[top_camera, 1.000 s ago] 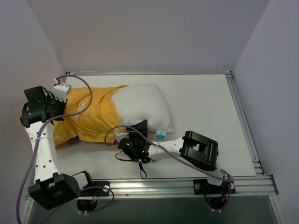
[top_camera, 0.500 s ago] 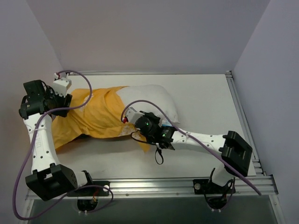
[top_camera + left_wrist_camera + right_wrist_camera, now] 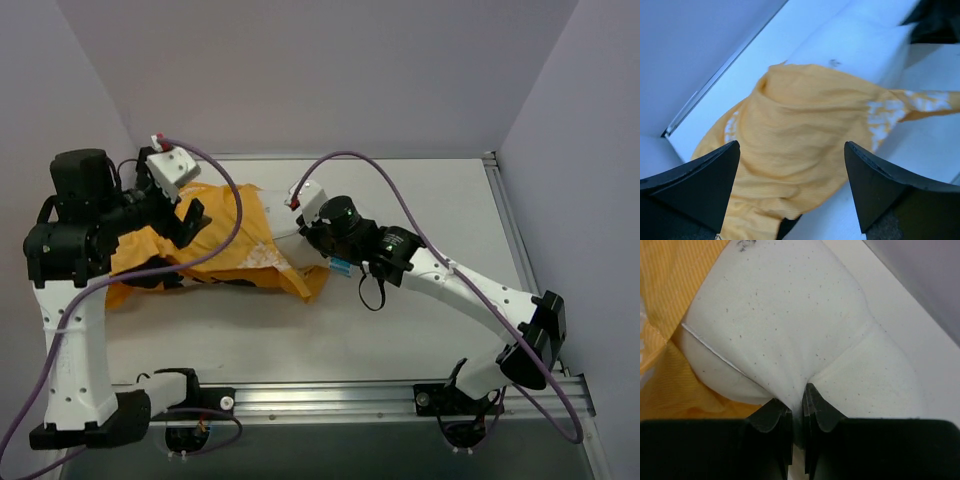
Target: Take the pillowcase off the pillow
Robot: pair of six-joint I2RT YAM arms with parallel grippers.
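Pillowcase (image 3: 250,235) lies crumpled on the left half of the white worktop (image 3: 440,205), its orange-yellow cloth bunched in loose folds, with a patch of white print showing toward its near right corner. The pillow (image 3: 285,238) pokes out of the cover's right end. From above, only a small part of the white cushion shows between the orange cloth and the right arm, and a small blue tag (image 3: 342,266) sits just at the near side of that spot. The right pincer (image 3: 796,402) is pressed together on the pillow, and its wrist view shows the two dark fingers (image 3: 775,417) nipping a pinch of the white cover so that the cloth puckers into a crease above them. In the same view the orange fabric lies along the left side, touching the cushion. The left pincer (image 3: 791,150) is raised over the left part of the pillowcase with its fingers spread wide and nothing between them. Its wrist view looks down past both black fingertips (image 3: 710,175) onto the rumpled orange cloth, with the white pillow emerging at the far side. A purple cable (image 3: 225,195) from the left arm loops across the pillowcase.
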